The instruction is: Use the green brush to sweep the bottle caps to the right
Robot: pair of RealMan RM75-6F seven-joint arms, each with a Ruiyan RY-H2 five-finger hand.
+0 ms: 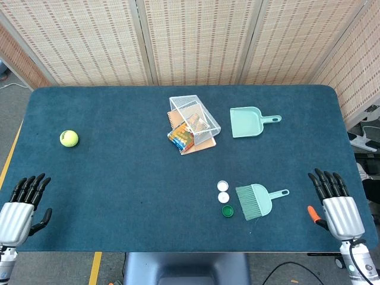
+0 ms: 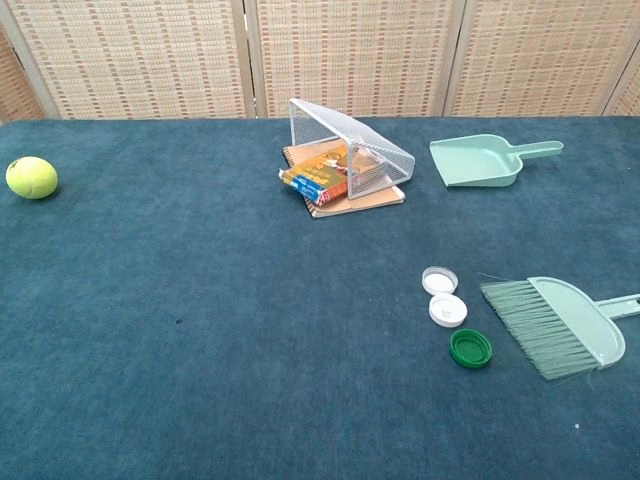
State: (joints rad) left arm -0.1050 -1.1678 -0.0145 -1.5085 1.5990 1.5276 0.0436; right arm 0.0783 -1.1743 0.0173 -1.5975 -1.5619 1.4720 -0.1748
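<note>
My left hand [image 1: 24, 205] hovers at the near left edge of the table [image 1: 119, 178], fingers spread and holding nothing. Beyond it, near the left side, a tennis ball [image 1: 69, 138] sits alone on the blue cloth. Toward the middle and farther back, a wire mesh basket [image 1: 195, 120] lies tipped over onto a notebook with a small orange box on it, and just to its right lies a pale green dustpan [image 1: 247, 122], handle pointing right.

Closer to me and right of centre are the task's things. Two white bottle caps [image 1: 222, 191] lie one behind the other, and a green bottle cap [image 1: 227, 210] lies nearest my edge. The green brush [image 1: 256, 200] lies flat just beside them on the right, bristles pointing toward the caps and almost reaching them, handle angled away to the right.

My right hand [image 1: 333, 199] is at the near right edge, fingers apart and empty, well apart from the brush.

I judge that nothing has started: the brush is untouched. The first step is mine on the right side: reach in to the handle, close firmly around it, lift the brush over the caps, and set the bristles down on their left side so the stroke carries them rightward.
</note>
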